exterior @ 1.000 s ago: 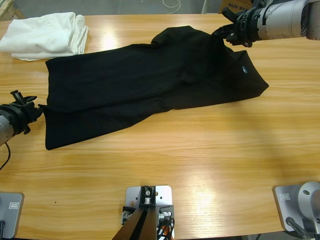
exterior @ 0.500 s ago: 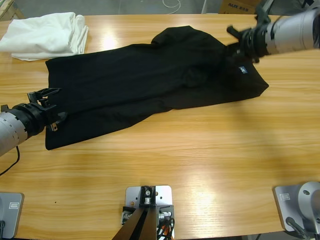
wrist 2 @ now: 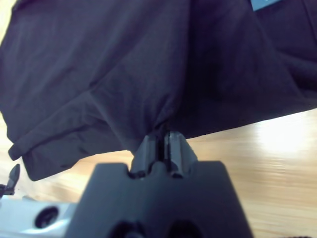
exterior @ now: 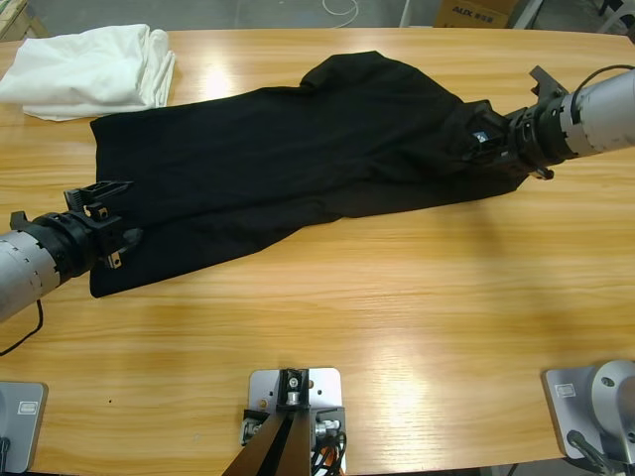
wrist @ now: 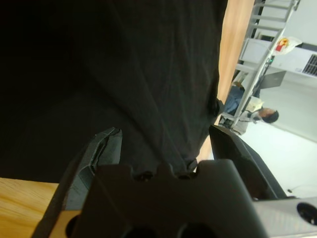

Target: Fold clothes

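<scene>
We see the table [exterior: 397, 297] under both grippers, with the shirt [exterior: 278, 169] stretched between them. A white cloth [exterior: 89, 69] lies well beyond our left gripper [exterior: 107, 223], whose jaws gape around the shirt's hem. Our right gripper [exterior: 496, 147] is pinched tight on the shirt beside its label [exterior: 482, 137].
</scene>
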Action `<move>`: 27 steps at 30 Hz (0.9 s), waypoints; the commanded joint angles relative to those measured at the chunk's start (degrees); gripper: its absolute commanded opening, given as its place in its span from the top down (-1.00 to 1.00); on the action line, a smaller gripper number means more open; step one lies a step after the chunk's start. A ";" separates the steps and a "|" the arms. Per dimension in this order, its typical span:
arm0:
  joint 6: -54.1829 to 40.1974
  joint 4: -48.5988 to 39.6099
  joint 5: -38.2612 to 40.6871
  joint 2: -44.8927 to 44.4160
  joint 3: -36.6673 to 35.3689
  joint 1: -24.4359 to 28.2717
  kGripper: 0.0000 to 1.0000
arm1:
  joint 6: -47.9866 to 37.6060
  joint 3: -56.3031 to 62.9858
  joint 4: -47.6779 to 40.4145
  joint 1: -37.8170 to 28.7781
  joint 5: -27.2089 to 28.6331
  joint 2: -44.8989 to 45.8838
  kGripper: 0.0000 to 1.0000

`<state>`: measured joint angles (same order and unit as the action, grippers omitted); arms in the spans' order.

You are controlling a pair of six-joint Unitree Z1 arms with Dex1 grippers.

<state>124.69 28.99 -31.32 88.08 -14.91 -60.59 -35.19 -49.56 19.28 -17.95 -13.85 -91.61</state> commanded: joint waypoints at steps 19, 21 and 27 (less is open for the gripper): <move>0.66 3.64 0.91 2.52 3.48 -2.07 -0.38 | 3.13 -6.11 8.92 -2.76 4.73 5.95 -0.86; 0.54 3.71 0.89 2.08 3.62 -2.07 -0.38 | -0.25 -3.61 8.67 -3.38 1.58 7.42 -0.86; -4.68 3.71 4.15 1.41 3.57 -3.76 -0.38 | -8.47 16.11 -19.82 -7.95 -4.24 7.99 -0.67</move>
<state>124.73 31.93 -31.18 89.06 -12.64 -62.30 -36.46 -50.45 22.82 -22.14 -12.04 -84.66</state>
